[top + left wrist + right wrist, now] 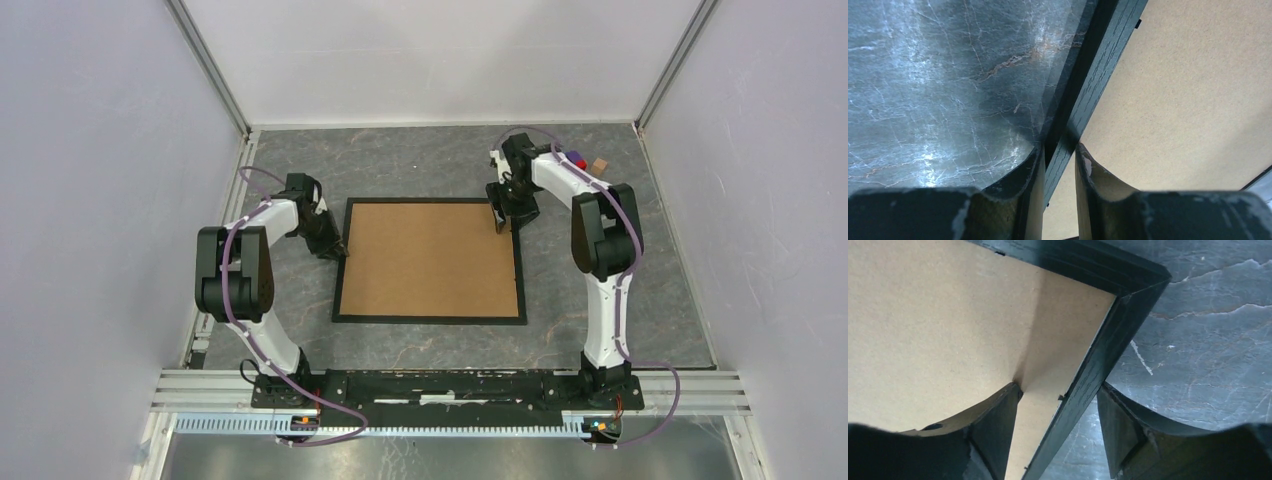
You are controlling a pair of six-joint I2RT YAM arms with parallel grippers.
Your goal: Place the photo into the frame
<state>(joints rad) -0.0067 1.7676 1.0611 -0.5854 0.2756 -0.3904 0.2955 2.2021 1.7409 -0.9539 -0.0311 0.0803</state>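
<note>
Fingers [1088, 175] on my left gripper [1058, 146] clench the frame [430, 318] at its left rail; my right gripper [1059, 385] sits released astride the far right corner.

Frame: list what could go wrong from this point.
1. Only the left gripper clamps the frame, on its left rail; a lift could tilt or twist it.
2. The right gripper stands open astride the far right corner; withdrawing sideways, a finger could snag the rail.
3. One right finger appears to touch the backing board and might drag it.
</note>
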